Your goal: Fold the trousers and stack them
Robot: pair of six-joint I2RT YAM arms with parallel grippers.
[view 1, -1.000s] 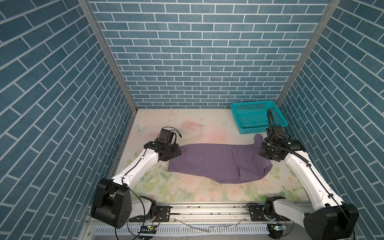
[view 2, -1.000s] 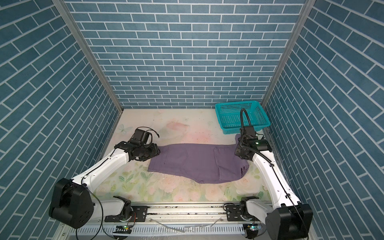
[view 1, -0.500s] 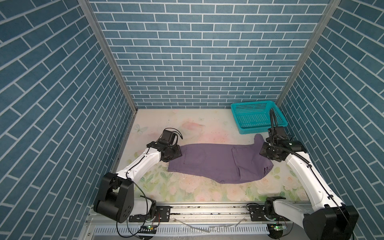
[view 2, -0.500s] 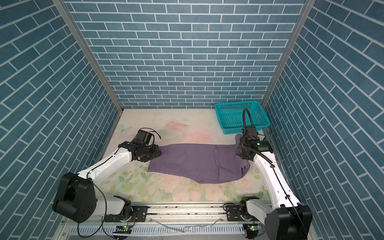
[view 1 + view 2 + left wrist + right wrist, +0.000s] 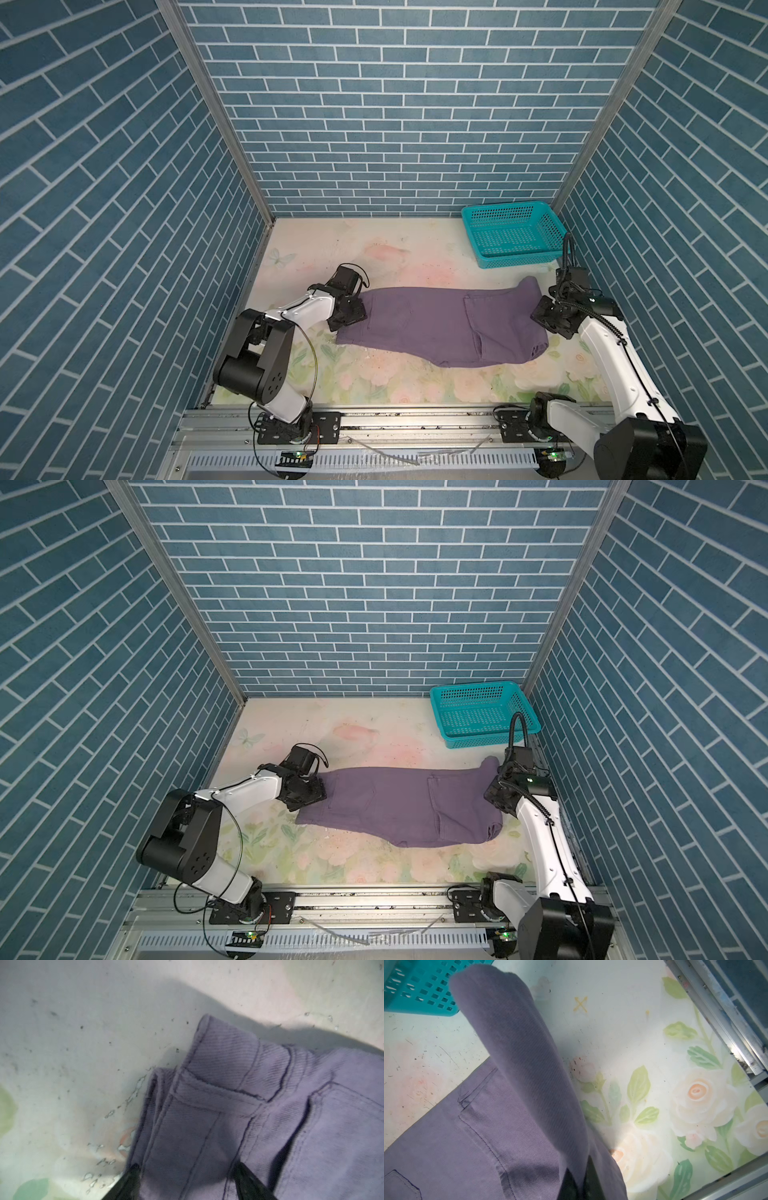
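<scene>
Blue brick walls [image 5: 395, 124] hem us in on the left, far and right, and a metal rail [image 5: 415, 419] runs along the near edge, so the floral table [image 5: 374, 249] is all the room we have. The trousers [image 5: 436, 324] lie flat across its middle, left to right; bare surface shows beyond them toward the far left and in a strip on the near side. Both arms reach in low, one at each end of the cloth. The teal basket [image 5: 519, 259] sits in the far right corner, close to the right wall and near the trousers' raised right end, with a gap between them in both top views. The left gripper [image 5: 190, 1180] is at the waistband on the left, its jaws apart and astride the hem; the wrist view is dim, so we cannot tell whether the fingers [image 5: 133, 1180] press the cloth. The right gripper [image 5: 581, 1180] is clamped on the trousers' right end, and a fold rises from it. A small yellow X [image 5: 580, 1004] is marked on the table just right of that fold.
</scene>
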